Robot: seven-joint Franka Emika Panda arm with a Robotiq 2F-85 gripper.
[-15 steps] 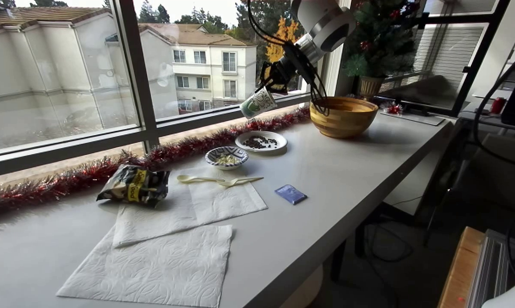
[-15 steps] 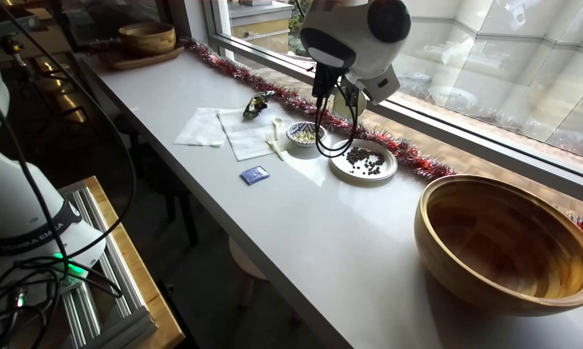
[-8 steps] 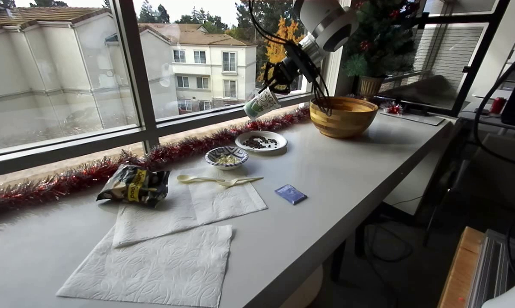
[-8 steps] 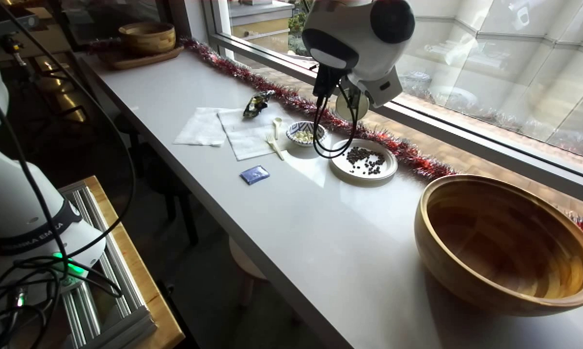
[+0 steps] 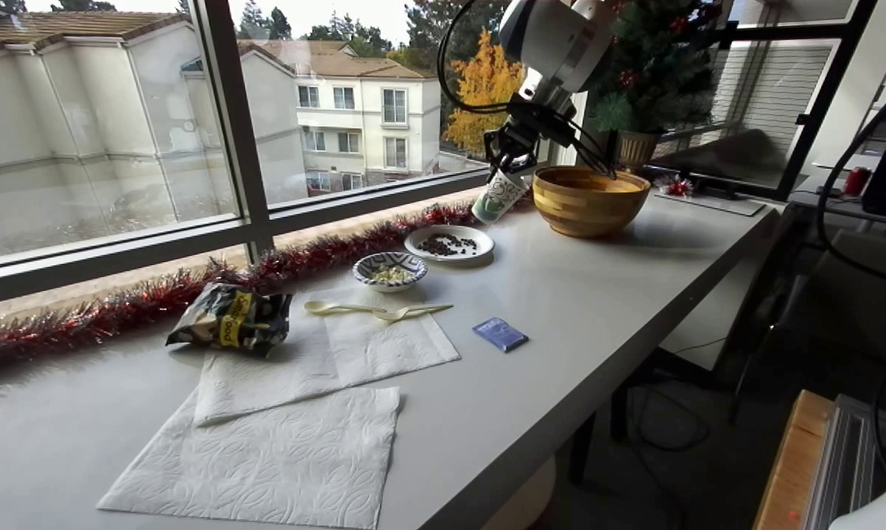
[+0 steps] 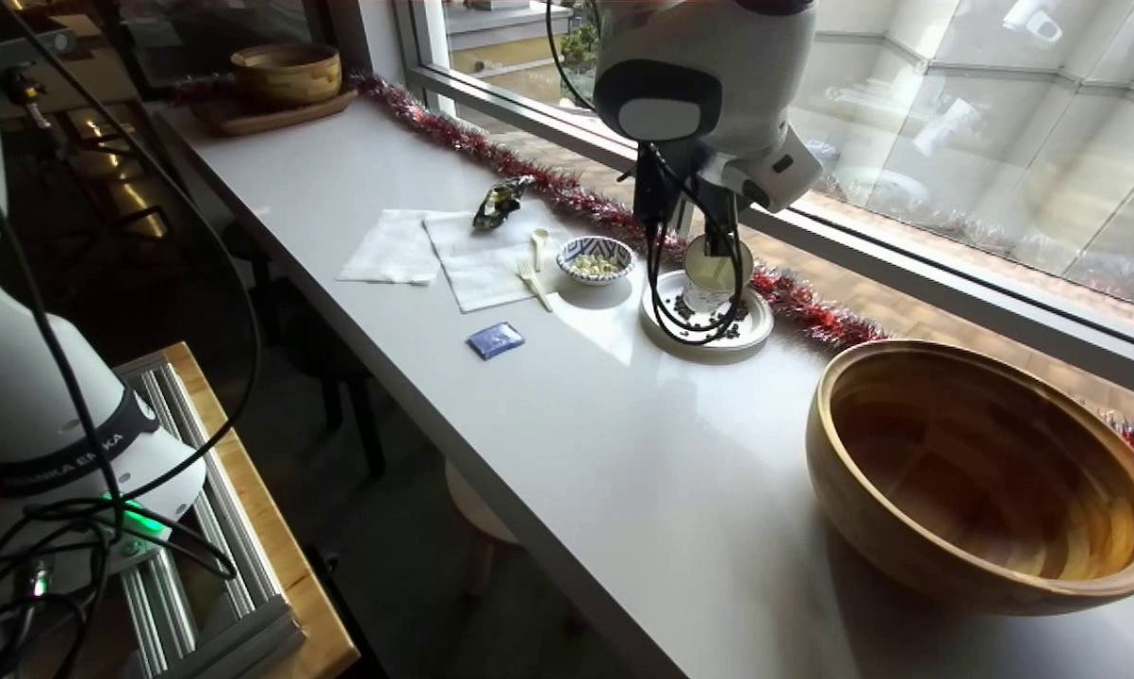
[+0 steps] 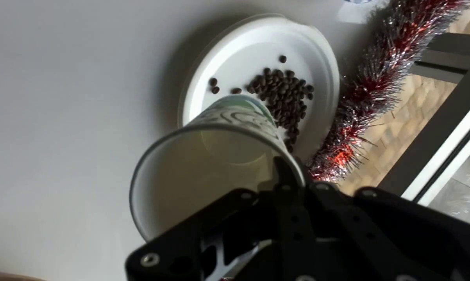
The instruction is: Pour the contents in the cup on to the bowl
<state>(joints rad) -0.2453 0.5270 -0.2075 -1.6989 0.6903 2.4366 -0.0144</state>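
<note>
The cup is whitish with a green-and-grey print. It shows in both exterior views (image 5: 498,199) (image 6: 715,271) and in the wrist view (image 7: 207,175). My gripper (image 5: 497,174) is shut on its rim, one finger inside and one outside, as the wrist view (image 7: 291,175) shows. The cup hangs tilted in the air above the white plate's side toward the bowl. Its pale inside shows no contents that I can make out. The wooden bowl (image 5: 588,210) stands on the table beyond the cup, apart from it; its inside looks empty in an exterior view (image 6: 981,471).
A white plate (image 5: 479,254) with dark beans lies below the cup. A small patterned bowl (image 5: 389,278) with pale bits, plastic cutlery (image 5: 347,308), a snack bag (image 5: 229,320), a blue packet (image 5: 500,334) and paper towels (image 5: 280,442) are on the table. Tinsel (image 5: 325,254) runs along the window.
My gripper has carried the cup lower and toward the wooden bowl, past the plate's middle. The cup looks somewhat more upright than before. The things on the table have not moved.
</note>
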